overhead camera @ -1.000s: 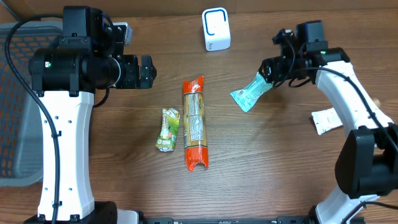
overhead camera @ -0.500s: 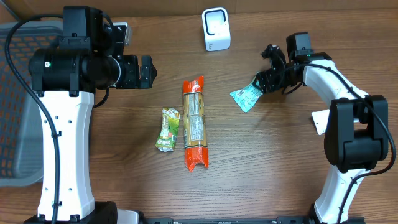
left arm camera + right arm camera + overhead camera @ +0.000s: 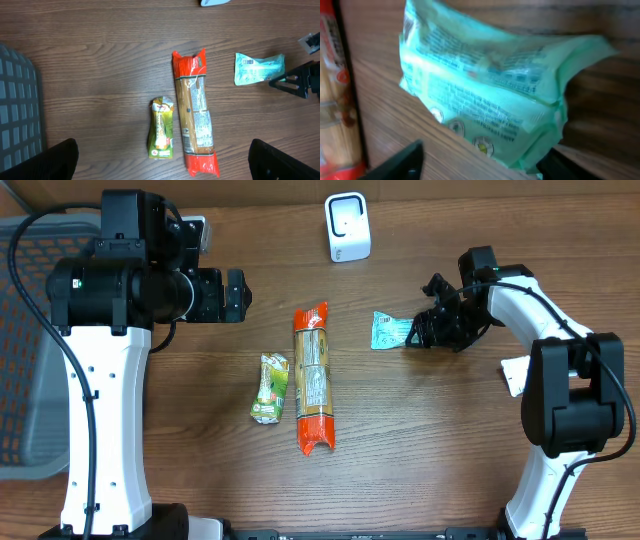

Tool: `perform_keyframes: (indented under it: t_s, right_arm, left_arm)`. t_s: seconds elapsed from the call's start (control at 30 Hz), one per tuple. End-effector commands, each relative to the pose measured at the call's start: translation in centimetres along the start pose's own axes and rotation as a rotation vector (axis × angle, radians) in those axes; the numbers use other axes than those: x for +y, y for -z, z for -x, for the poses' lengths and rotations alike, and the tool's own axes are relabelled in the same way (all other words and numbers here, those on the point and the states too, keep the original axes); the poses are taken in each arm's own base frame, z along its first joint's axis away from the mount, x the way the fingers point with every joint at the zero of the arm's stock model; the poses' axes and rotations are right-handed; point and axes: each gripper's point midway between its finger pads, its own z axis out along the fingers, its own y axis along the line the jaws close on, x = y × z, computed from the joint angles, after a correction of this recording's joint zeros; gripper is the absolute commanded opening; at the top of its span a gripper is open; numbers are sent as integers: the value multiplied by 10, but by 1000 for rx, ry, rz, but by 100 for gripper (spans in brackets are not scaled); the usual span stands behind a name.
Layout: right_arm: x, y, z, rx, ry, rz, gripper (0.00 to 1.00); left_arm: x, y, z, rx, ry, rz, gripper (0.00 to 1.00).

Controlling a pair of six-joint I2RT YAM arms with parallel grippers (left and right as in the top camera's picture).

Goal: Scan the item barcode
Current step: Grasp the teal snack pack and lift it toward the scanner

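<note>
Brown wooden table [image 3: 440, 440] under the overhead camera, and the action is on the right. The right arm is folded in low, elbow out and forearm swung back toward the middle, so the right gripper [image 3: 421, 332] sits almost on the boards, pointing left at the teal packet [image 3: 388, 330]. That packet lies flat on the wood, well short of the white scanner [image 3: 347, 227] at the far edge and to the right of the long orange spaghetti pack [image 3: 312, 378].

From the right wrist, the dark fingers [image 3: 400, 160] stand well apart with the packet's near end between them. The right one looks to be against the wrapper, the left one shows a gap (a real pinch or just contact, the pictures cannot settle it).

Over on the left, the arm stands tall with its wrist held high and level. The left gripper [image 3: 235, 293] is spread fully wide and holds nothing. A small green pouch [image 3: 270, 388] lies just beside the spaghetti, and a grey basket [image 3: 25, 380] sits at the left edge.
</note>
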Motion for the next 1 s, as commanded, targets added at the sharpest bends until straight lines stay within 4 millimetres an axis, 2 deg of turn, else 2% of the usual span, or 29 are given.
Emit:
perform_keyframes:
  t_s: [0.0,0.1,0.2,0.47,0.57,0.67,0.7,0.77,0.87,0.97]
  right_arm:
    - [-3,8,15,-64,-69,32,79]
    - [-10,12,27,-114,-63,39,83]
    - [-14,11,32,-133,-55,38,83]
    - [-9,-24,19,-75,-77,160,69]
    - [-9,-39,13,-52,-85,191,57]
    - [-12,-48,9,-48,-101,206,35]
    - [-13,-50,8,-50,-108,206,32]
    - [-11,-51,10,-56,-118,217,24]
    - [2,-46,13,-69,-108,300,4]
    - [22,-33,18,-90,-103,445,4]
  left_arm:
    - [2,0,1,-4,-20,5,100]
    - [2,0,1,-5,-21,5,99]
    - [2,0,1,-5,-21,4,100]
    - [2,0,1,-5,-21,5,100]
    - [2,0,1,-5,-21,5,100]
    - [2,0,1,-5,-21,5,100]
    - [2,0,1,-5,-21,5,100]
    - [2,0,1,-5,-21,5,99]
    - [2,0,1,-5,-21,5,100]
    - [2,0,1,-5,-21,5,100]
